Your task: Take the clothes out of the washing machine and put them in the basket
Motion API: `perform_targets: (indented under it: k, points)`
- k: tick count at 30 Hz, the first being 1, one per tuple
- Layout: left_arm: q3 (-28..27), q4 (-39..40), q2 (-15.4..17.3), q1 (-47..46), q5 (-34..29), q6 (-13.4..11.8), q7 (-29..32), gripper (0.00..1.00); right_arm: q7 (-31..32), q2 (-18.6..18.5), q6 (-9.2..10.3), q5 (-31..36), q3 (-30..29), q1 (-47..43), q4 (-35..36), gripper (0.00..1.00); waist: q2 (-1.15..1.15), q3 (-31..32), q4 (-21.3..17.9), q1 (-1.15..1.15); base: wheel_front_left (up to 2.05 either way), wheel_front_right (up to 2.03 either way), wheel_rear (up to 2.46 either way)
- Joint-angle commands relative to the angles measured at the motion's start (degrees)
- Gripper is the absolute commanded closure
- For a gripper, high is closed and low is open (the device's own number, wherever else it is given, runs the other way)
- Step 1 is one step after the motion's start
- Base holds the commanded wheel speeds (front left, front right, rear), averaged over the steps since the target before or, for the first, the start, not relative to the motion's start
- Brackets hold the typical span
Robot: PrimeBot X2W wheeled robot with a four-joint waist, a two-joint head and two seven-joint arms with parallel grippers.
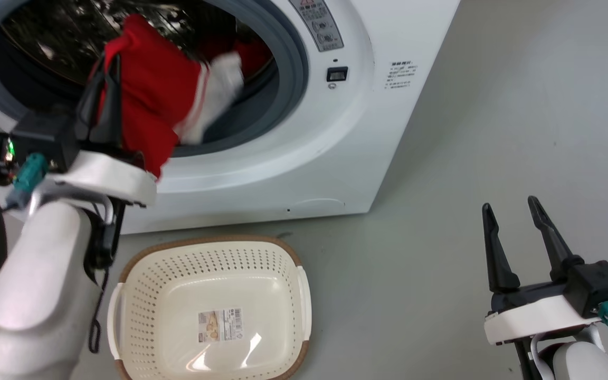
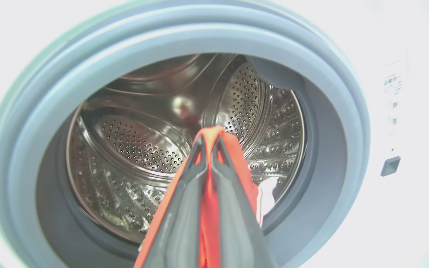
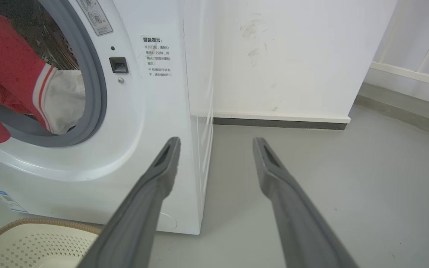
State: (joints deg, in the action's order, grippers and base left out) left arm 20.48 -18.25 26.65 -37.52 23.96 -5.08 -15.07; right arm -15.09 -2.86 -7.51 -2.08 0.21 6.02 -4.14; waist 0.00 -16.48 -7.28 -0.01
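One red garment (image 1: 156, 100) clamped between the closed fingers of the left hand (image 1: 111, 60), pinched near an upper fold, with the bulk hanging below the fingertips and draped across the grey porthole rim (image 1: 288, 68) of the washing machine (image 1: 388, 132). Along the left wrist view: red cloth squeezed in the narrow slit between both fingers, with the perforated steel drum (image 2: 136, 145) beyond the tips. Trailing to the right of that hand, a white-striped edge (image 1: 201, 100) and a pale panel (image 1: 222, 87) lying on the lower seal, not yet clear of the opening. Likely to drag there, hence probably the grip high on the cloth, suited to a pull outward rather than straight down. Beyond the fingertips, deeper in the drum, more red cloth (image 1: 254, 55), apparently a further piece to fetch. Below the left hand, on the floor (image 1: 494, 105) just in front of the machine: the basket (image 1: 209, 240), holding no garment yet, only a label (image 1: 220, 324) on its bottom. Set close, probably to keep the carry from opening to drop short. Right hand (image 1: 510, 203) released, fingers spread wide with nothing between them, held low and well apart from the left hand. Parked there, at a guess, to keep out of the path of the hanging cloth.
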Motion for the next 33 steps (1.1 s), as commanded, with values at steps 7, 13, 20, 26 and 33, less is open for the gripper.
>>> perform_targets:
  k: [7,13,20,26,33]
  points:
    - [-5.5,13.5,-3.8,11.2,-4.9,0.9,-0.1,1.0,-0.1,0.0,0.04,0.8,-0.3,-2.5,-0.8,0.0,0.0,5.7,3.0,0.01,0.0,0.0,0.0]
    - [-7.9,22.0,-7.6,19.5,-5.8,2.0,-0.1,1.0,-0.1,0.0,0.04,1.4,-0.6,-3.8,-1.1,0.0,0.0,7.6,4.8,0.01,0.0,0.0,0.0]
    - [-8.7,24.3,-10.0,26.7,-5.9,3.1,-0.1,1.0,-0.1,0.0,0.04,0.4,-2.0,-3.8,-1.0,0.0,0.0,7.2,7.2,0.01,0.0,0.0,0.0]
    - [-9.4,18.6,-11.5,30.4,-5.2,5.4,-0.1,1.0,-0.1,0.0,0.04,1.6,-2.3,-2.4,-0.5,0.0,0.0,4.4,7.9,0.01,0.0,0.0,0.0]
    - [-11.4,5.2,-14.4,27.8,-5.4,8.9,-0.2,1.0,-0.1,0.0,0.04,2.9,-2.6,-0.7,0.4,0.0,0.0,-1.0,7.4,0.01,0.0,0.0,0.0]
